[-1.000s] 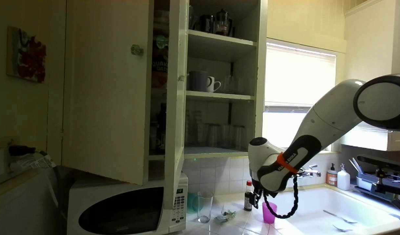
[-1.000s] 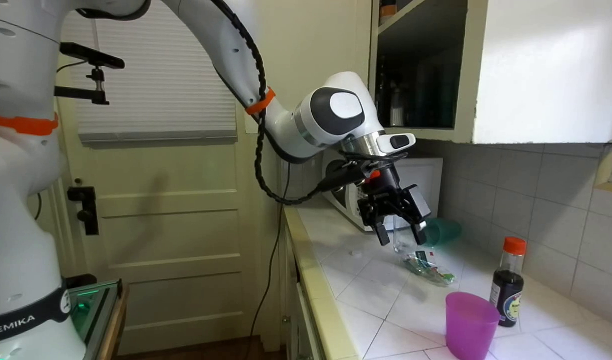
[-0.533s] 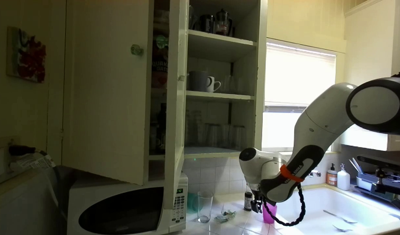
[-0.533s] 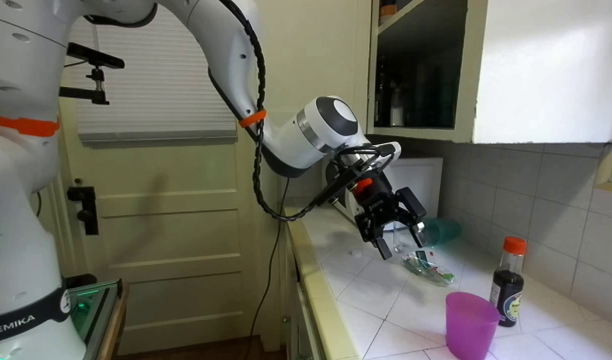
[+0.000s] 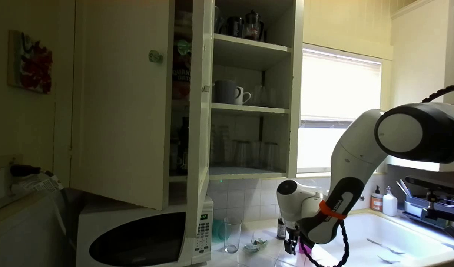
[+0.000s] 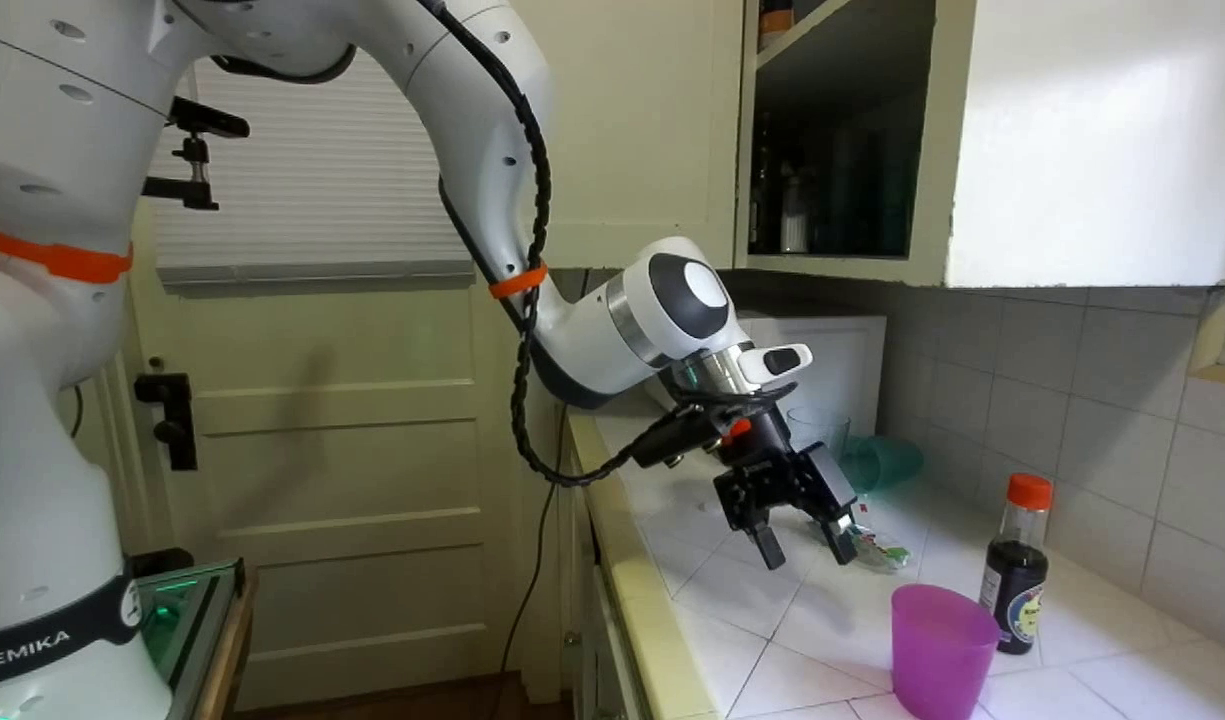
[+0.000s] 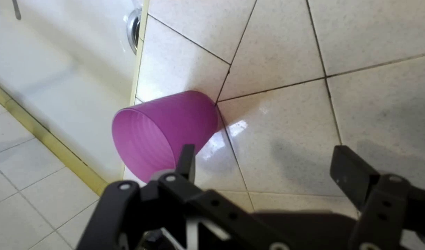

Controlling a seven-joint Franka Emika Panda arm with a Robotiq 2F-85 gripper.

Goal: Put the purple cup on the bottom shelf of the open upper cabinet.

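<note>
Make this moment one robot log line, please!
claw: open, empty | purple cup: upright on counter | bottom shelf: holds clear glasses

Smooth plastic purple cup [image 6: 942, 655], glossy tiled counter [image 7: 285, 118]

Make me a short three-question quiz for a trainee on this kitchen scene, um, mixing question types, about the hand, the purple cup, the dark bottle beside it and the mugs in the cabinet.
1. True or false: the hand is gripping the purple cup.
2. Multiple choice: what color is the cap on the dark bottle? a) green b) orange-red c) white
3. Fill in the blank: in the upper cabinet, on the shelf just above the bottom shelf, the gray mug stands next to a ____ mug.

Key:
1. False; it is open and apart from the cup.
2. b
3. white
</note>
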